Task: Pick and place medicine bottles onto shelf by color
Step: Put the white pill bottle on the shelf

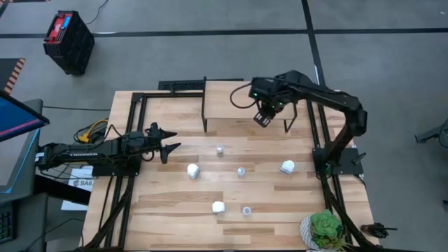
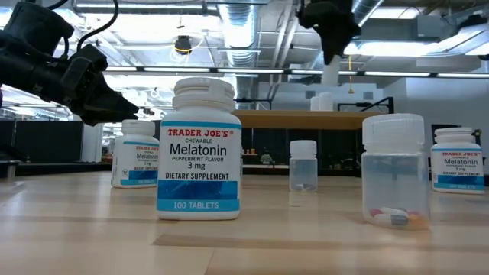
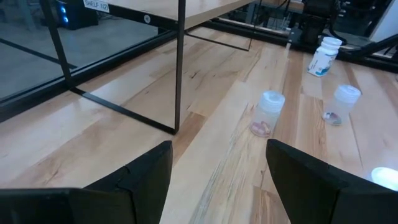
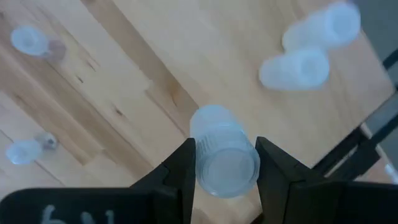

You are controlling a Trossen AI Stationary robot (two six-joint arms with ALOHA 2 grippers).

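My right gripper (image 1: 263,119) hangs over the light-wood shelf (image 1: 231,105), shut on a small translucent medicine bottle (image 4: 214,127). Two pale bottles (image 4: 295,68) (image 4: 324,25) stand on the shelf beyond it. On the table in front of the shelf stand three white bottles (image 1: 193,170) (image 1: 288,166) (image 1: 218,206) and three small translucent ones (image 1: 220,150) (image 1: 241,171) (image 1: 246,210), each on its base. My left gripper (image 1: 165,145) waits open at the table's left, low and nearly level, with nothing between its fingers (image 3: 149,177). My right gripper pinches the translucent bottle's upper end (image 4: 204,158) between its two fingers, one on each side. The fingers come from above, pointing steeply down. The bottle hangs upright below them (image 2: 330,72), lifted clear of the shelf.
A green potted plant (image 1: 324,227) stands at the table's near right corner. The shelf's thin black legs (image 3: 180,62) stand on the tabletop. Black frame rails (image 1: 133,126) run along the table's left and right sides. Bare wood lies between the bottles and the near edge.
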